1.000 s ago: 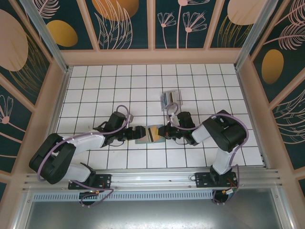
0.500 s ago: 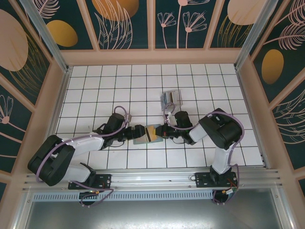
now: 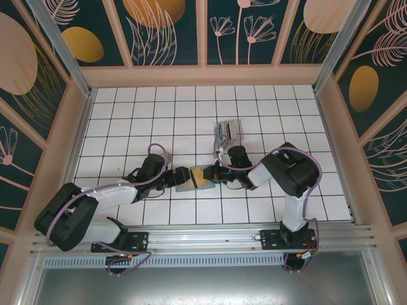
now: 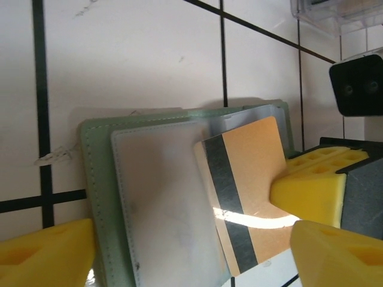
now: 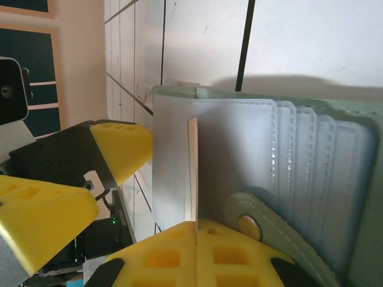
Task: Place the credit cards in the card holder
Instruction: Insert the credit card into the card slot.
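Counter, white tile. Card holder lies open and flat near the middle of the near half, between the two arms, its row of clear pockets facing up and its snap tab beside the right claw.

Right claw: yellow fingers pressed together on a tan credit card with a black magnetic stripe. From the right wrist the card is seen edge-on, standing steeply over the pockets. From the left wrist its free end is seen over the large clear window pocket. Whether the edge is already inside a slot cannot be told.

Left claw: fingers spread wide, one to each side of the card holder at its far end from the right claw. No grip is made. Whether a finger bears on the leather cannot be told.

A small clear plastic box sits further back, apart from the work.

Step judged in hand: insertion of this card, with the holder bracketed by the left arm.

The next move is judged to need the card edge laid flatter and matched to a pocket mouth, then slid along the pocket. The holder must be kept from sliding away under the push, and the grip eased only once the card is well seated.
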Controlling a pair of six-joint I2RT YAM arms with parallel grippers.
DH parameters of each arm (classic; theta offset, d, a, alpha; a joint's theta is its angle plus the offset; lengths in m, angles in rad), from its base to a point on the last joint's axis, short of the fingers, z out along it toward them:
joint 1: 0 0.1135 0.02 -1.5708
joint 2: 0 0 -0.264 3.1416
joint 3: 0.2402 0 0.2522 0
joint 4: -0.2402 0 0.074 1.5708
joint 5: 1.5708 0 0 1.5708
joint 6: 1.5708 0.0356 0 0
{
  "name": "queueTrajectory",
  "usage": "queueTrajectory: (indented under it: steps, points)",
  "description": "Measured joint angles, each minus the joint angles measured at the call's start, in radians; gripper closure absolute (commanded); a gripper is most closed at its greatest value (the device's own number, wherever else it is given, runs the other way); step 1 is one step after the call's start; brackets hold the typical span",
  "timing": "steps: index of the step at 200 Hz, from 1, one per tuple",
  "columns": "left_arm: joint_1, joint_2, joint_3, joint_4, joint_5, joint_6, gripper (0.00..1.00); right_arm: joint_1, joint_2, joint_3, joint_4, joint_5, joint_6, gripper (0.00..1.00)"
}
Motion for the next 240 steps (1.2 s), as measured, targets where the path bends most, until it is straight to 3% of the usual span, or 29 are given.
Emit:
queueTrajectory:
  steps: [27,54,100,162,202,240]
  points:
    - [0.003,0.01,0.0,0.002,-0.005,0.0,0.24,0.005,0.002,0.011,-0.013,0.009,0.005,1.0]
    - [0.007,0.021,0.0,0.0,-0.012,0.002,0.38,0.011,0.011,0.014,0.003,0.019,0.039,1.0]
    - [0.01,0.036,0.0,-0.003,-0.033,0.004,0.5,0.025,0.04,0.002,0.106,0.063,0.121,1.0]
    - [0.012,0.047,0.003,-0.007,-0.034,0.004,0.57,0.089,0.062,-0.014,0.207,0.169,0.196,1.0]
    - [0.013,0.058,0.003,-0.009,-0.031,0.0,0.66,0.141,0.056,-0.011,0.212,0.237,0.233,0.9]
    - [0.012,0.061,0.004,-0.009,-0.02,0.001,0.7,0.177,-0.019,0.013,0.047,0.306,0.199,0.8]
